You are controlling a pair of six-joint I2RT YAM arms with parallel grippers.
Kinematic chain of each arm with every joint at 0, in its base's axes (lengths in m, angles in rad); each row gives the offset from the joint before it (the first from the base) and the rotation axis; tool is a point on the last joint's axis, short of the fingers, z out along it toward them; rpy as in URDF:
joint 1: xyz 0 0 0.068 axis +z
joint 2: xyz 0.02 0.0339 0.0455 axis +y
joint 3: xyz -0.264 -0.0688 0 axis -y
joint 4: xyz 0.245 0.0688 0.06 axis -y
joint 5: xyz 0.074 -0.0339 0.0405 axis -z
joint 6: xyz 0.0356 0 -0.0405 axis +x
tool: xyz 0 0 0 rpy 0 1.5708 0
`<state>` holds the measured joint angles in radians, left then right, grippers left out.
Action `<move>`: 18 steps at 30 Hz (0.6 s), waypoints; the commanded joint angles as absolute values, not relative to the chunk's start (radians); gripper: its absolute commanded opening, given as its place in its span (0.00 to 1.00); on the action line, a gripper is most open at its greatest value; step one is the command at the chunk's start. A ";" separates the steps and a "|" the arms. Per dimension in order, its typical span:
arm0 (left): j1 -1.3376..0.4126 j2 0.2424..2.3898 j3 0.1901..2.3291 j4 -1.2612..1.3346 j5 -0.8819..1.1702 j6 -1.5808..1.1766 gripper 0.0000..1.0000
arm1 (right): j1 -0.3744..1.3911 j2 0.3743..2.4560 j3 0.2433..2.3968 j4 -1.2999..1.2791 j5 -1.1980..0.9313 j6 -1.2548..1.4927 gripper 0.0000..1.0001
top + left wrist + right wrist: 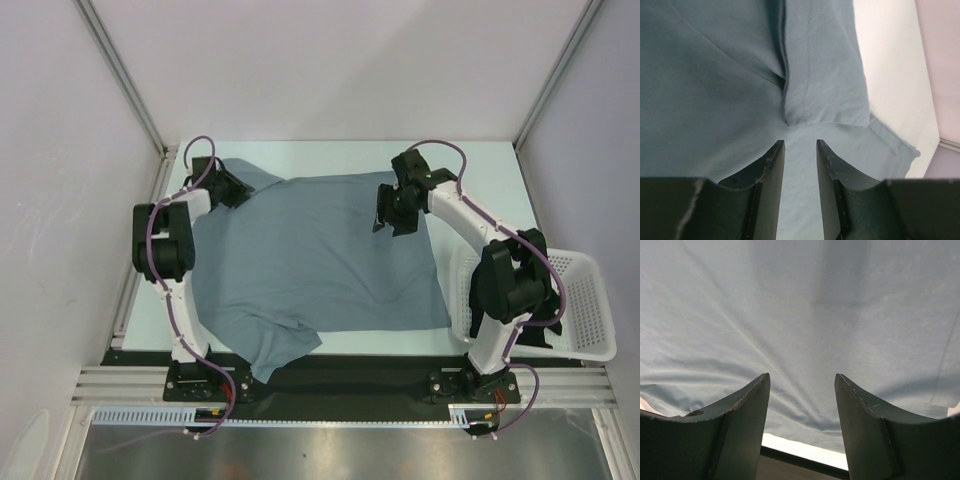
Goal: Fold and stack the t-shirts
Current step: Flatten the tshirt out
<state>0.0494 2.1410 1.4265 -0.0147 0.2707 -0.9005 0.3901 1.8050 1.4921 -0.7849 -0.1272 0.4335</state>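
Progress: slate grey-blue cloth t-shirt [310, 260] lay spread on pale table [480, 170], near-left corner drooping over the edge; no fold or stack seen | left gripper [800, 142] extended low at far-left sleeve seam, jaws narrowly parted, holding nothing | right gripper [802, 377] low over far-right cloth, jaws wide, empty

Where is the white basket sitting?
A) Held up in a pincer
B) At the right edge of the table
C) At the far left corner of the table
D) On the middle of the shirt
B: the white basket stands at the right edge of the table, beside the grey-blue shirt, not on it.
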 commanded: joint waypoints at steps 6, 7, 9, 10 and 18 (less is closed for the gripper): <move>0.046 2.215 1.497 0.020 0.212 -0.926 0.39 | 0.377 1.753 1.471 -0.755 -0.155 0.423 0.60; 0.046 2.221 1.502 0.017 0.212 -0.931 0.39 | 0.374 1.753 1.468 -0.752 -0.158 0.420 0.60; 0.044 2.230 1.506 0.031 0.216 -0.936 0.38 | 0.373 1.749 1.457 -0.755 -0.158 0.417 0.60; 0.044 2.241 1.509 0.041 0.221 -0.937 0.36 | 0.373 1.746 1.453 -0.753 -0.160 0.419 0.60; 0.041 2.257 1.551 0.046 0.256 -0.936 0.15 | 0.368 1.741 1.422 -0.741 -0.164 0.417 0.60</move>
